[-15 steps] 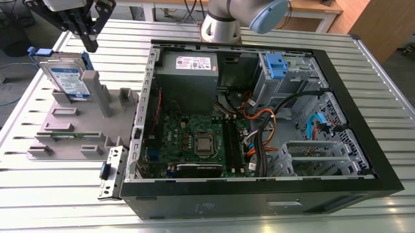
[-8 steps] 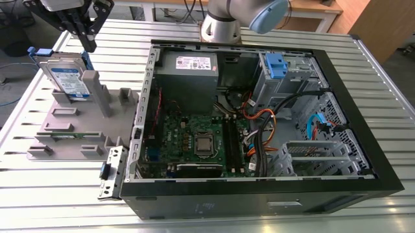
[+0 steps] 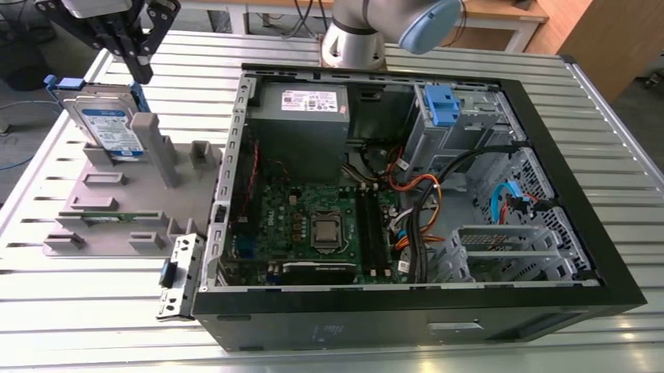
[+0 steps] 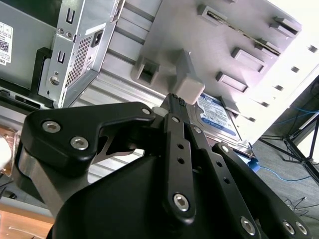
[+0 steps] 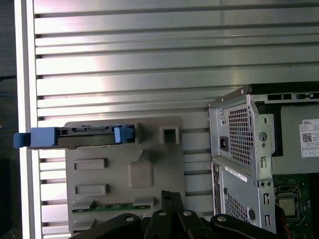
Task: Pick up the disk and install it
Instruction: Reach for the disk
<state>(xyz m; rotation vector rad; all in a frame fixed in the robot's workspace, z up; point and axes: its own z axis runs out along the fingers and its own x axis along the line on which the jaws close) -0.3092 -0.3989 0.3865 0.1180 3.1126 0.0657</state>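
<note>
The disk (image 3: 109, 124) stands on edge in a slot of the grey holder plate (image 3: 124, 194), at the exterior view's left. It is silver-grey with a white-and-blue label and a blue carrier frame. My gripper (image 3: 140, 74) hangs just above its top edge, a little toward the computer case, with the fingers shut on nothing. In the first wrist view the disk (image 5: 84, 137) shows edge-on, and the gripper (image 5: 169, 196) is apart from it over the holder plate (image 5: 124, 172). In the second wrist view the disk's label (image 4: 217, 117) lies beyond the gripper (image 4: 174, 99).
An open black computer case (image 3: 581, 225) lies on the slatted metal table (image 3: 114, 342). It holds a grey power-supply box (image 3: 301, 109), a motherboard (image 3: 322, 225), cables and a drive bay with a blue latch (image 3: 441, 105). A memory stick (image 3: 104, 217) sits in the holder plate. The arm's base (image 3: 358, 39) stands behind the case.
</note>
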